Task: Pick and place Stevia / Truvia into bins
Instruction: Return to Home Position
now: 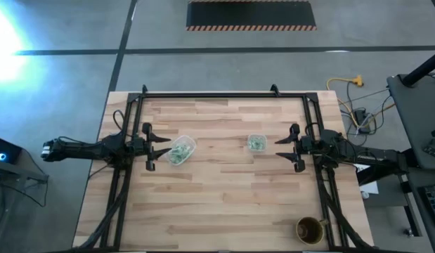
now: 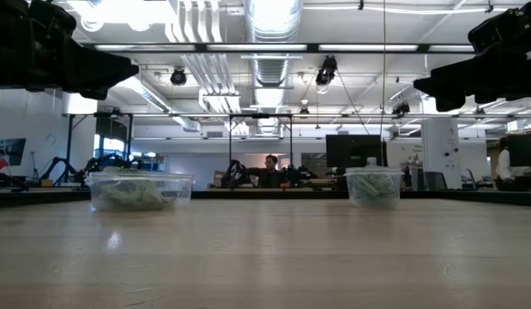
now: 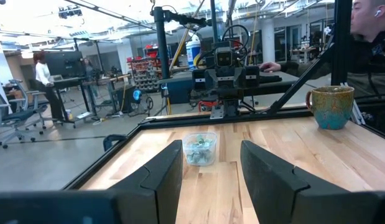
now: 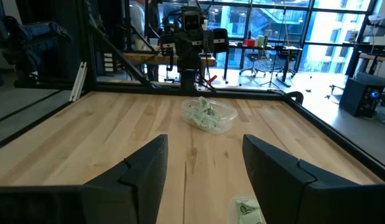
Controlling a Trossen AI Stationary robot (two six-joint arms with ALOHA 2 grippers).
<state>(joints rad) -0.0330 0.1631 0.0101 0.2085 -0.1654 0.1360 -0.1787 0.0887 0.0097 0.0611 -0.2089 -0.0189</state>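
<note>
**Both grippers spread and empty, packets in the two bins**

High view: The left gripper (image 1: 163, 145) hung over the left side of the table (image 1: 224, 204). Its fingers were apart and held nothing, and its tips were just beside the left bin (image 1: 180, 150). The right gripper (image 1: 280, 147) faced it from the right side, likewise spread and empty, near the right bin (image 1: 256, 143). Green and white packets (image 1: 177, 154) lay heaped inside both bins. A brown cup (image 1: 309, 229) stood at the near right corner, well apart from the bins.

Low view: Both bins stood upright on the table, the larger on the left and the smaller on the right, well apart. Packets showed through their clear walls. The grippers were dark shapes high above the bins, and this view did not show how far their fingers were spread. A person (image 2: 271, 167) sat in the room beyond.

Left wrist view: The left gripper's fingers (image 3: 158, 177) stood apart with bare wood between them. Beyond them stood the right bin with its packets, then the right arm (image 3: 222, 68). The cup was off to the right.

Right wrist view: The right gripper's fingers (image 4: 148, 168) were also apart. Across the table sat the left bin, full of packets, with the left arm (image 4: 189, 37) behind it. A bit of green packet showed just below the gripper.
</note>
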